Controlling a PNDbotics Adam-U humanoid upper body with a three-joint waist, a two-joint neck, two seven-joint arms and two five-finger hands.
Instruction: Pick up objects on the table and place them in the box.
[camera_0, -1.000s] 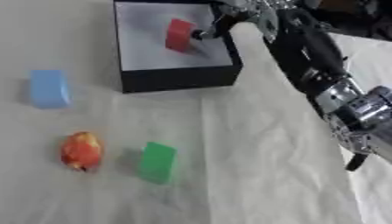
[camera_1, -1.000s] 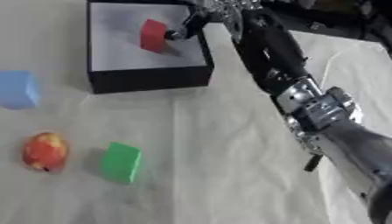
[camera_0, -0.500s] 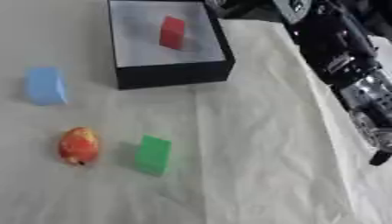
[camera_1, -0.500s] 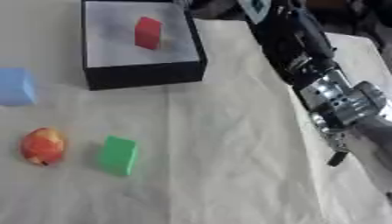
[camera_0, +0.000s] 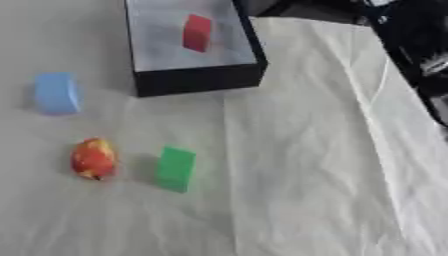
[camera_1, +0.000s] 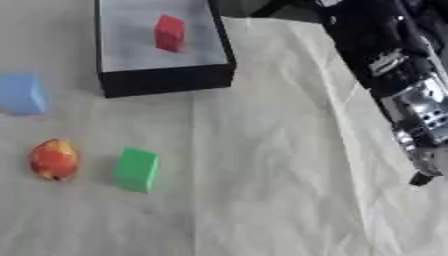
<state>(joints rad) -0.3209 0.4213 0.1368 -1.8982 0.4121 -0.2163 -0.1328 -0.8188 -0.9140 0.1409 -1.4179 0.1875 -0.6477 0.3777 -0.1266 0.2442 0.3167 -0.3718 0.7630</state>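
Note:
A red block (camera_0: 197, 32) lies inside the black box (camera_0: 199, 80), on its pale floor near the back. On the cloth in front of the box, a blue block (camera_0: 57, 93) is at the left. A red and yellow fruit (camera_0: 93, 158) and an upright green block (camera_0: 176, 168) stand side by side nearer to me. My right arm (camera_1: 385, 60) runs along the right side from the top edge down to the lower right. Its hand lies beyond the top edge, and my left hand shows in no view.
A creased white cloth (camera_0: 297, 165) covers the table, with open room across the middle and right front. The black and silver forearm (camera_1: 424, 120) fills the right edge. Dark shapes sit behind the box at the far edge.
My right hand has let go of the red block, which now rests in the box, and has pulled up and right out of view. The camera has also shifted.

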